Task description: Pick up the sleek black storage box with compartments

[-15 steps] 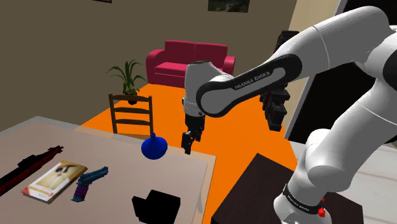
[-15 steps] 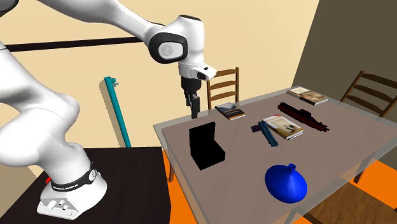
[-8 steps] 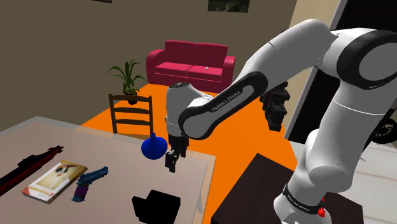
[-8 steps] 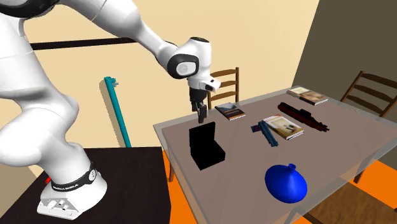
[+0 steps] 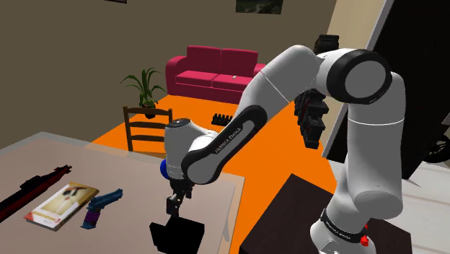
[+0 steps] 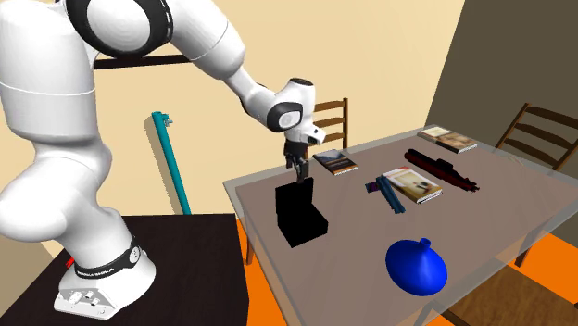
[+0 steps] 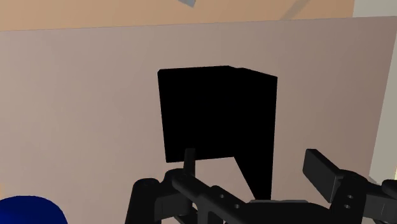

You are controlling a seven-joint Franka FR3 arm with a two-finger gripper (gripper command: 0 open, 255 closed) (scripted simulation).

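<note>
Quick tally. On the grey-brown surface (image 6: 519, 231): one plain black storage box (image 6: 301, 213), one round blue vase (image 6: 417, 267), one blue-and-purple toy pistol (image 6: 385, 194), one long black model with a red underside (image 6: 443, 169), and three flat books: dark-covered book (image 6: 335, 163), pale-covered book (image 6: 414, 183), corner book (image 6: 449, 139). Around it are three wooden slat-back chairs, the nearer chair (image 6: 326, 125), the farther chair (image 6: 540, 130) and the one by the vase. Plus one teal pole (image 6: 171, 162), one crimson sofa (image 5: 216, 68) and one green potted plant (image 5: 144, 83).

Box (image 6: 300, 213), centre frame: uniform matt black, no sheen. Table (image 6: 500, 231): smooth, matt grey-brown top. Vase (image 6: 417, 267), lower right: smooth blue, slightly glossy. Chair (image 5: 148, 114): brown wood. Arm (image 6: 56, 139): smooth white shell.
</note>
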